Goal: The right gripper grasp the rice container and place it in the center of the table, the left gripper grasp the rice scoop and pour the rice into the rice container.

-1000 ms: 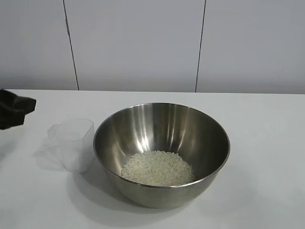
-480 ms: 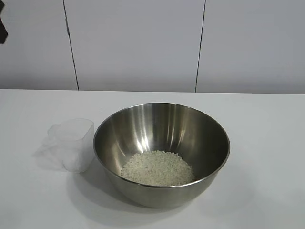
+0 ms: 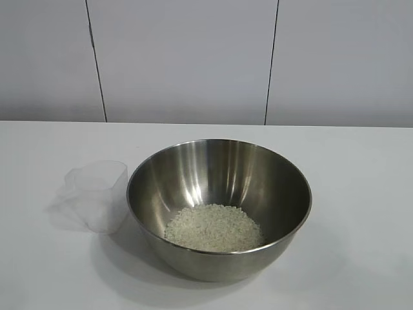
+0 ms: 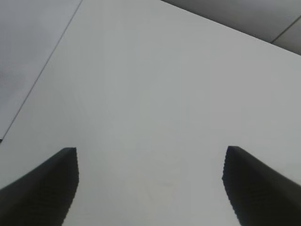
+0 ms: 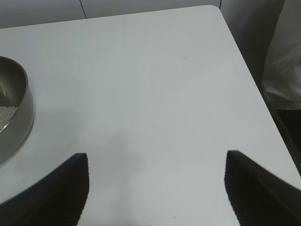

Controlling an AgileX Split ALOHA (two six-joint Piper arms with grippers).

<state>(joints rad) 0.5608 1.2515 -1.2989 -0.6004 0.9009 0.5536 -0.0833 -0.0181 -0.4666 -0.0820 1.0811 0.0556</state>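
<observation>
The rice container (image 3: 219, 206), a shiny steel bowl, stands in the middle of the white table (image 3: 361, 168) with a heap of rice (image 3: 213, 227) in its bottom. Just left of it the rice scoop (image 3: 98, 196), a clear plastic cup, stands upright and looks empty. Neither arm shows in the exterior view. My left gripper (image 4: 150, 155) hangs open over bare tabletop, nothing between its fingers. My right gripper (image 5: 156, 157) is open too, over bare table, and the bowl's rim (image 5: 19, 108) with a few grains shows at the side of its view.
A grey panelled wall (image 3: 193, 58) runs behind the table. In the right wrist view the table's rounded corner (image 5: 217, 9) and side edge lie close by, with something white (image 5: 284, 61) hanging beyond that edge.
The left gripper, at the exterior view's left edge a second ago, rose and left that view. Bowl, rice and scoop have not moved.
</observation>
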